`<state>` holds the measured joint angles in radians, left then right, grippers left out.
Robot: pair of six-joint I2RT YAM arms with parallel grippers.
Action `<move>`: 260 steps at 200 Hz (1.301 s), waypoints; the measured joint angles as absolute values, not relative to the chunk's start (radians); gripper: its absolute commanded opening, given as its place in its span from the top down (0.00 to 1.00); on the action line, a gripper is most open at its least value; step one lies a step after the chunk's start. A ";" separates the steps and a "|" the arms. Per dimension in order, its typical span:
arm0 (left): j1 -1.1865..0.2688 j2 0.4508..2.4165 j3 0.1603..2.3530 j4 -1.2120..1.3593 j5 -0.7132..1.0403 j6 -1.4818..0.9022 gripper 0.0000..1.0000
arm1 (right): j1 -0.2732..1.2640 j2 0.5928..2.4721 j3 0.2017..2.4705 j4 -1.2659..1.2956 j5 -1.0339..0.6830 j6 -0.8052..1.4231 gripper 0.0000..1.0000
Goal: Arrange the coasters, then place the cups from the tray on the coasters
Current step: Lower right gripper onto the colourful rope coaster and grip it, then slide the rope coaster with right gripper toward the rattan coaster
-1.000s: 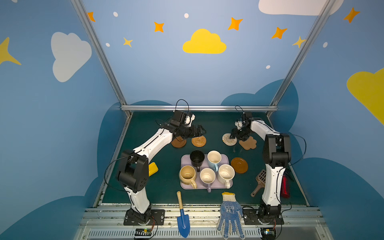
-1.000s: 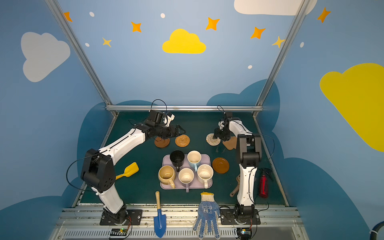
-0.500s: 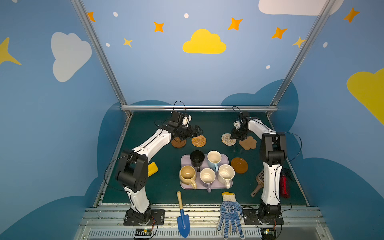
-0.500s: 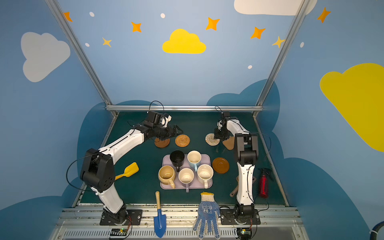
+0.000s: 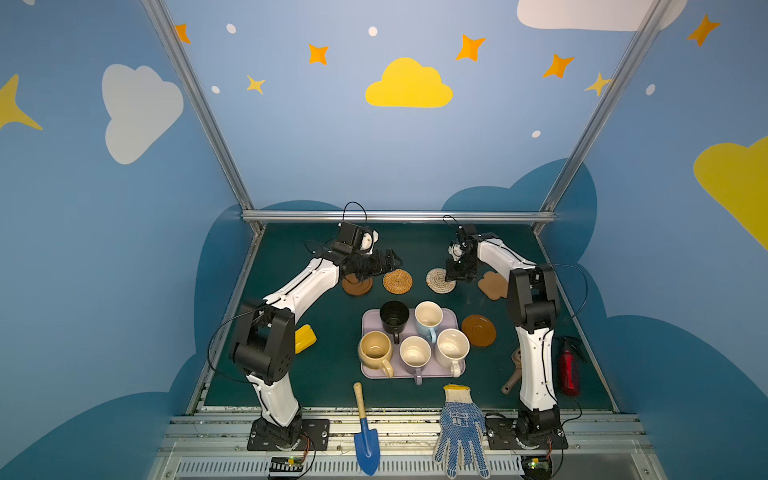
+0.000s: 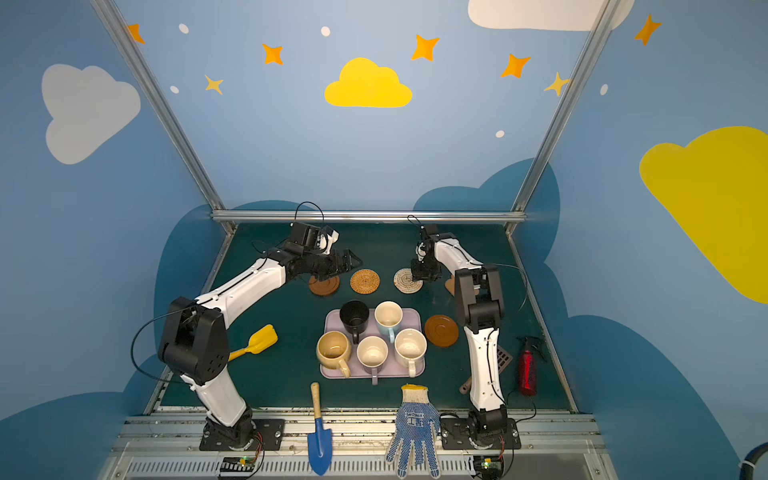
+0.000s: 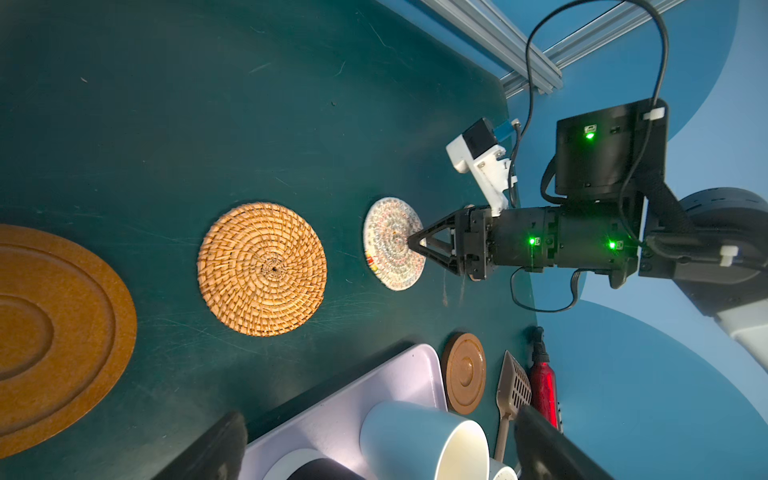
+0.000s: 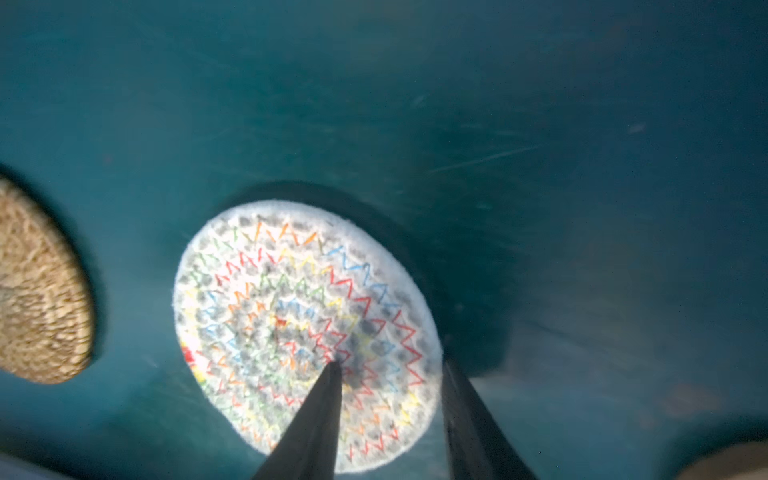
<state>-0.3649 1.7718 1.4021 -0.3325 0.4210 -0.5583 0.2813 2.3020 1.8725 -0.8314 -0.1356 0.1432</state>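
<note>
Over the last second the left gripper (image 5: 390, 261) has eased back only slightly; it hovers wide open over the dark-brown coaster (image 5: 356, 286), fingers pointing toward the orange rattan coaster (image 5: 397, 281), holding nothing. The real change is further right: the right gripper (image 8: 388, 365) has slid the pale woven coaster (image 8: 299, 316) left toward the rattan one and its jaws have drawn in, 1 finger on the mat's top, the other just off its rim; we cannot tell whether they pinch it yet. We judge this coaster is being adjusted in the back row, so arranging is unfinished: all 5 cups (image 5: 428, 318) wait in the tray (image 5: 371, 324), and the 2nd brown disc (image 5: 478, 330) lies just beside it. The left arm (image 5: 299, 286) stretches forward with a level wrist; the right arm (image 5: 498, 255) folds steeply down at the far side, near the cloud-shaped coaster (image 5: 493, 285)
</note>
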 measured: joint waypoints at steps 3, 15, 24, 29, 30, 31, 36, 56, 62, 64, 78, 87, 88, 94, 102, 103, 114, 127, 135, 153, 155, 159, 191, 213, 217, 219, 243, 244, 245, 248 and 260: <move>-0.364 1.770 1.400 -0.332 0.421 -0.558 0.00 | 0.284 2.304 1.874 -0.834 -0.135 0.143 0.60; -0.363 1.768 1.395 -0.332 0.421 -0.559 0.00 | 0.294 2.308 1.882 -0.840 -0.132 0.147 0.60; -0.363 1.768 1.392 -0.327 0.421 -0.562 0.00 | 0.300 2.309 1.885 -0.844 -0.129 0.151 0.60; -0.362 1.768 1.389 -0.324 0.422 -0.566 0.00 | 0.302 2.309 1.885 -0.845 -0.127 0.153 0.60; -0.362 1.768 1.388 -0.323 0.422 -0.566 0.00 | 0.303 2.309 1.885 -0.844 -0.127 0.153 0.60; -0.362 1.768 1.388 -0.323 0.422 -0.566 0.00 | 0.303 2.309 1.885 -0.844 -0.127 0.153 0.60; -0.362 1.767 1.384 -0.319 0.422 -0.570 0.00 | 0.304 2.309 1.885 -0.846 -0.131 0.156 0.60; -0.362 1.767 1.373 -0.309 0.421 -0.578 0.00 | 0.310 2.309 1.885 -0.846 -0.134 0.169 0.60; -0.362 1.767 1.371 -0.307 0.419 -0.581 0.00 | 0.311 2.309 1.885 -0.846 -0.136 0.176 0.60; -0.362 1.767 1.370 -0.306 0.418 -0.581 0.00 | 0.312 2.309 1.885 -0.845 -0.136 0.177 0.60; -0.362 1.766 1.370 -0.305 0.413 -0.581 0.00 | 0.312 2.309 1.885 -0.844 -0.142 0.194 0.59; -0.362 1.765 1.370 -0.305 0.409 -0.581 0.00 | 0.312 2.309 1.885 -0.842 -0.143 0.204 0.59; -0.362 1.765 1.370 -0.305 0.408 -0.581 0.00 | 0.312 2.309 1.885 -0.842 -0.143 0.204 0.59; -0.362 1.764 1.370 -0.305 0.406 -0.580 0.00 | 0.312 2.309 1.885 -0.842 -0.143 0.209 0.59; -0.362 1.763 1.370 -0.305 0.402 -0.580 0.00 | 0.312 2.309 1.885 -0.842 -0.143 0.214 0.59; -0.362 1.762 1.370 -0.305 0.401 -0.580 0.00 | 0.312 2.309 1.885 -0.842 -0.143 0.216 0.59; -0.362 1.759 1.370 -0.305 0.395 -0.580 0.00 | 0.313 2.309 1.885 -0.841 -0.143 0.225 0.59; -0.362 1.756 1.370 -0.305 0.390 -0.580 0.00 | 0.315 2.309 1.885 -0.841 -0.141 0.232 0.59; -0.362 1.755 1.370 -0.305 0.388 -0.580 0.00 | 0.316 2.309 1.885 -0.841 -0.141 0.234 0.59; -0.362 1.754 1.370 -0.305 0.387 -0.580 0.00 | 0.323 2.309 1.885 -0.839 -0.140 0.240 0.59; -0.362 1.754 1.370 -0.305 0.387 -0.580 0.00 | 0.323 2.309 1.885 -0.839 -0.139 0.240 0.59; -0.362 1.753 1.370 -0.305 0.387 -0.580 0.00 | 0.324 2.309 1.885 -0.839 -0.139 0.242 0.59; -0.362 1.752 1.365 -0.305 0.384 -0.580 0.00 | 0.327 2.309 1.885 -0.838 -0.138 0.249 0.59; -0.362 1.752 1.363 -0.306 0.384 -0.580 0.00 | 0.328 2.309 1.885 -0.836 -0.136 0.251 0.56; -0.362 1.752 1.363 -0.305 0.384 -0.580 0.00 | 0.328 2.309 1.885 -0.836 -0.136 0.251 0.54; -0.362 1.752 1.363 -0.305 0.384 -0.580 0.00 | 0.329 2.309 1.885 -0.836 -0.136 0.252 0.54; -0.363 1.752 1.363 -0.307 0.381 -0.574 0.00 | 0.329 2.307 1.885 -0.834 -0.134 0.254 0.48; -0.363 1.752 1.363 -0.307 0.381 -0.574 0.00 | 0.330 2.307 1.885 -0.834 -0.134 0.254 0.47; -0.363 1.752 1.363 -0.308 0.379 -0.572 0.00 | 0.329 2.306 1.885 -0.834 -0.133 0.255 0.47; -0.364 1.752 1.363 -0.309 0.375 -0.570 0.00 | 0.329 2.305 1.885 -0.833 -0.132 0.256 0.46; -0.370 1.750 1.364 -0.319 0.356 -0.558 0.00 | 0.331 2.300 1.885 -0.834 -0.124 0.256 0.40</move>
<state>-0.3702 1.7500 1.3636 -0.3187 0.3557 -0.5575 0.3313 2.3001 1.8847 -0.8345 -0.1238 0.2558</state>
